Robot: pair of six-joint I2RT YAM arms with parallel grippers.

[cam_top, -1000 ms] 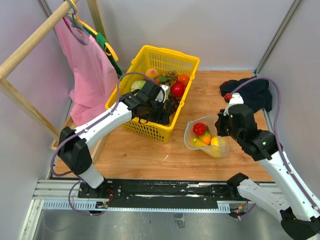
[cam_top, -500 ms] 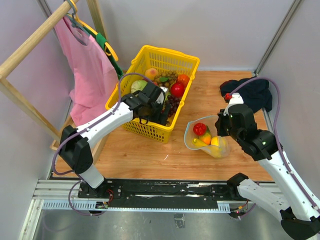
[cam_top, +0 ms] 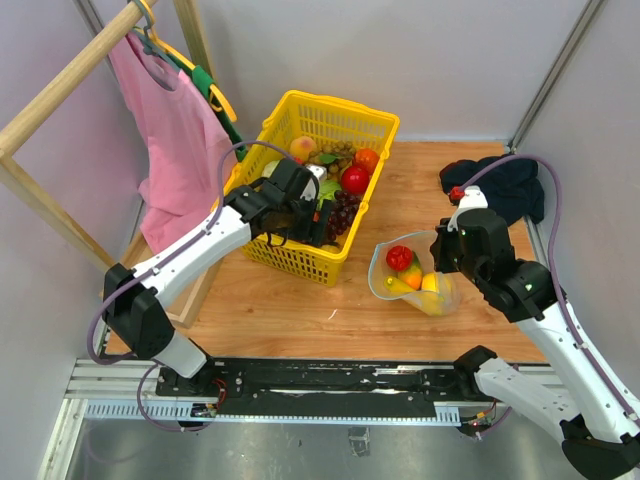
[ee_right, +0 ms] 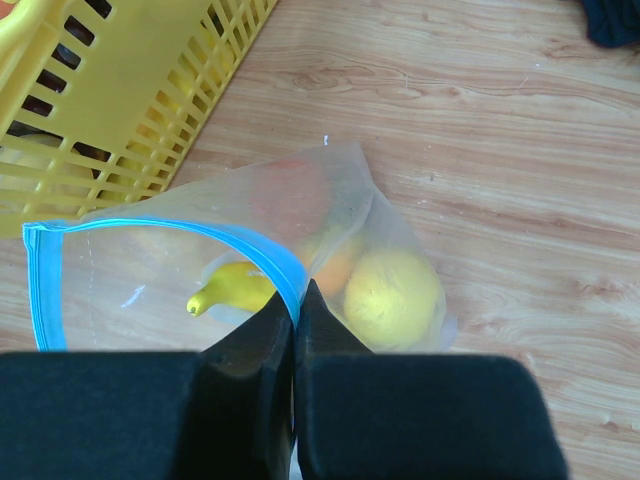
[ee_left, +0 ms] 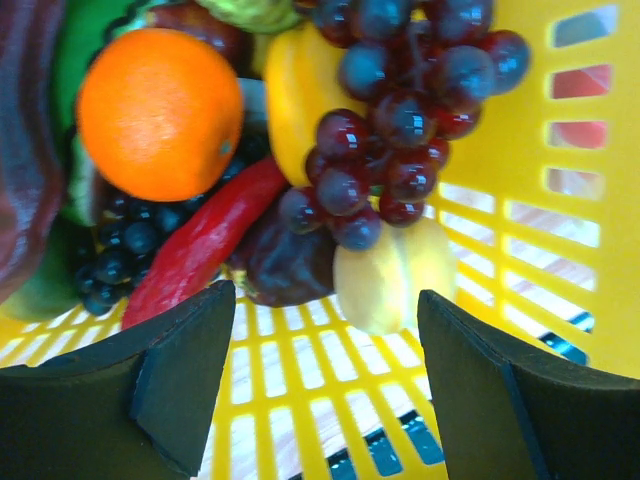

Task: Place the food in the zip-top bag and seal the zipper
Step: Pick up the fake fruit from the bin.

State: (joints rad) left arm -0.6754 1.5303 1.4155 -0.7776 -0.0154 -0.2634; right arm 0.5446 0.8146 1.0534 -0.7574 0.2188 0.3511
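Observation:
The clear zip-top bag lies open on the wooden table, with a red piece, a banana and a lemon inside. My right gripper is shut on the bag's blue zipper strip and holds the mouth up; it also shows in the top view. My left gripper is open and empty inside the yellow basket, over its near end. Ahead of it lie dark grapes, an orange, a red chili and a pale yellow fruit.
A wooden rack with a pink garment stands left of the basket. A dark cloth lies at the back right. Grey walls close the table on three sides. The basket's mesh wall stands right of my left fingers.
My left gripper has moved only slightly inside the basket. The right arm and the bag have not moved.

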